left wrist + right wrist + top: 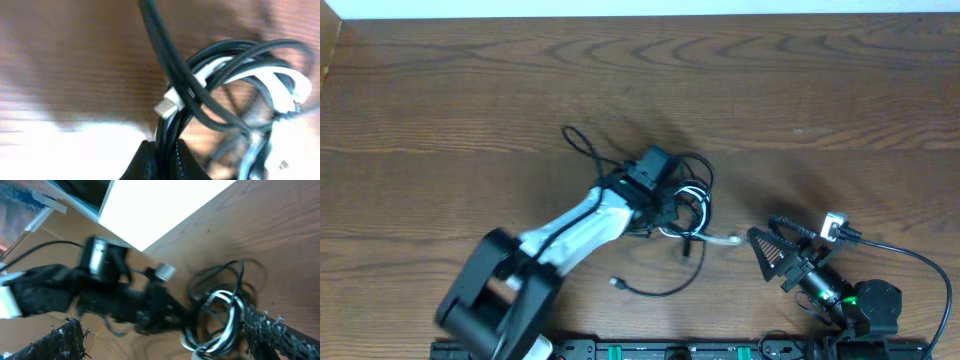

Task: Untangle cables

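Although blurred in the left wrist view, plainly clamped: left fingers (139, 165) together on a few black strands (167, 135) of the cables (685, 205), gripped low in the bundle. Bunched in a tangle near the middle of the counter (470, 80), directly under the left wrist. Wound through the black loops, a white cable (280, 85), its pale plug (165, 107) pressed against a black strand just above the grip. Trailing out of the heap: one long black tail (655, 290) curving toward the near edge, a white plug end (728, 238) poking out to the right. Held wide apart and gripping nothing, right fingers (775, 250), parked near the tangle's right side, not touching it.
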You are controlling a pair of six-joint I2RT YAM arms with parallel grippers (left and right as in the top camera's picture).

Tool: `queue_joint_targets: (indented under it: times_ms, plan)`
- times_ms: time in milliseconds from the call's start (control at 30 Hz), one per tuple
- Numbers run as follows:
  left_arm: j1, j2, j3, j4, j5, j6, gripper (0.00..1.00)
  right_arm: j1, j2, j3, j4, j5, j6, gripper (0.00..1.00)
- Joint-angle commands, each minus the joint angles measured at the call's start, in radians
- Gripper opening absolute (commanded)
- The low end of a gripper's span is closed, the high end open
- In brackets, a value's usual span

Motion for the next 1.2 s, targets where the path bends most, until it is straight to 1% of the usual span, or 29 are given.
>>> queue_joint_targets:
  times_ms: [0,67,167,233,333,500,567,600,667,767,800,867,1000,1167]
  plan:
    - [0.01,-0.158,0.005,-0.009,-0.008,0.307,0.08,0.008,0.02,0.014,-0.013,0.027,-0.019,0.95]
    - [0.009,-0.228,0.005,-0.015,-0.008,0.35,0.07,0.008,0.05,0.032,-0.052,0.018,-0.004,0.92]
    - [0.009,-0.311,0.005,-0.014,-0.008,0.351,0.08,0.008,0.12,0.071,-0.125,-0.014,-0.003,0.9]
    - [0.009,-0.355,0.004,-0.016,0.006,0.351,0.07,0.008,0.182,0.1,-0.123,-0.058,-0.003,0.9]
    - [0.009,-0.389,0.004,-0.009,0.101,0.351,0.08,0.008,0.267,0.14,-0.08,-0.132,-0.002,0.85]
    - [0.009,-0.396,0.004,0.019,0.267,0.351,0.08,0.009,0.395,0.159,0.09,-0.281,0.073,0.74]
    - [0.009,-0.396,0.004,0.034,0.336,0.351,0.08,0.009,0.432,0.159,0.129,-0.291,0.076,0.63]
    - [0.009,-0.396,0.004,0.044,0.372,0.351,0.08,0.009,0.449,0.159,0.136,-0.29,0.076,0.56]
    - [0.009,-0.396,0.004,0.072,0.44,0.351,0.08,0.009,0.471,0.159,0.138,-0.283,0.074,0.47]
    - [0.009,-0.396,0.004,0.125,0.538,0.351,0.08,0.009,0.493,0.159,0.139,-0.267,0.043,0.29]
    - [0.009,-0.396,0.004,0.148,0.574,0.352,0.08,0.009,0.496,0.159,0.139,-0.259,0.028,0.18]
    - [0.009,-0.396,0.004,0.174,0.61,0.356,0.08,0.009,0.497,0.159,0.138,-0.248,-0.008,0.01]
    - [0.031,-0.397,0.005,0.177,0.611,0.401,0.08,0.009,0.497,0.159,0.113,-0.217,-0.076,0.01]
    - [0.123,-0.399,0.005,0.177,0.612,0.403,0.08,0.008,0.497,0.159,-0.032,-0.113,-0.141,0.01]
